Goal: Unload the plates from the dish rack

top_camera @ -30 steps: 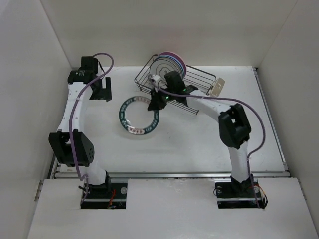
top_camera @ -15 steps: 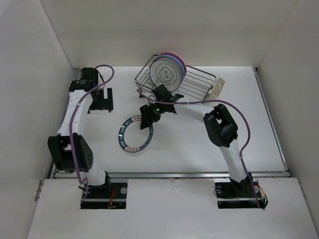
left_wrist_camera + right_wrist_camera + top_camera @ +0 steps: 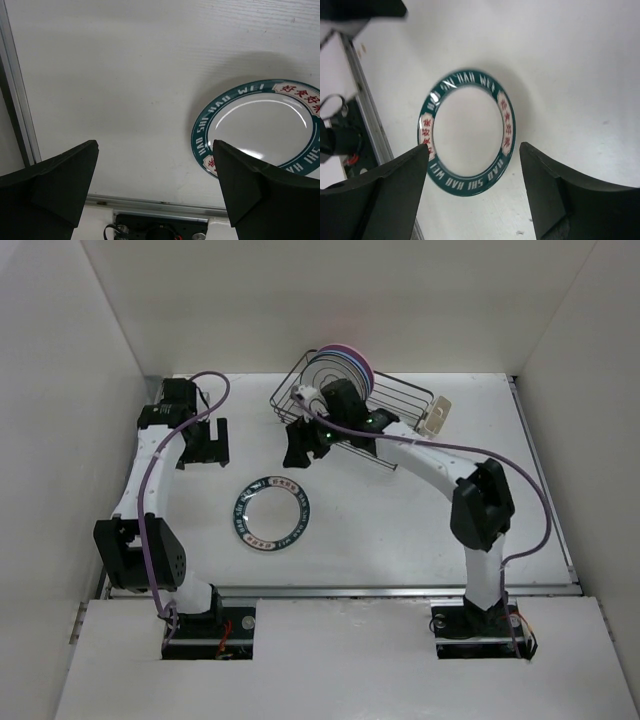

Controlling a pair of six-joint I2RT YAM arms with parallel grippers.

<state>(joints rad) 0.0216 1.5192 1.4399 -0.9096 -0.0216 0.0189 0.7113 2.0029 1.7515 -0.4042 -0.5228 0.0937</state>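
A dark-teal-rimmed white plate (image 3: 271,513) lies flat on the table, apart from both grippers; it also shows in the wrist views, plate (image 3: 260,125) and plate (image 3: 467,132). Several more plates (image 3: 335,372) stand on edge at the left end of the black wire dish rack (image 3: 395,400), a grey-rimmed white one in front with blue and pink edges behind. My right gripper (image 3: 300,445) (image 3: 473,147) hangs open and empty above the table, between the rack's front left corner and the flat plate. My left gripper (image 3: 205,445) (image 3: 154,150) is open and empty, to the plate's far left.
A small beige cup (image 3: 435,413) hangs on the rack's right end. White walls close in the table on the left, back and right. A metal rail (image 3: 340,591) runs along the near edge by the arm bases.
My right gripper has opened and let go of the teal-rimmed plate, which now lies flat nearer the front. The right arm has drawn back up toward the rack. The left arm moved a little down and toward the front.
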